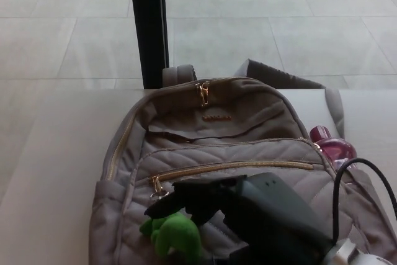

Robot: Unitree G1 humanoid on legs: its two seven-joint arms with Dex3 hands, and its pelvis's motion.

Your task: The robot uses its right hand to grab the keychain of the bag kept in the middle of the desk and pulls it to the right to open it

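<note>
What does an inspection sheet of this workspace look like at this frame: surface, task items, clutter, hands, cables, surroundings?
Surface: pale desk, bare at left.
Job's things: grey quilted backpack lying mid-desk, front pocket's gold zipper closed; green plush keychain hanging at its left end.
Clutter: pink bottle beside the bag's right edge.
Hands: right hand over the front pocket, fingers at the keychain, grasp not confirmable; left hand not in view.
Cables: black cable looping at lower right.
Surroundings: tiled floor, black post behind the desk.
</note>
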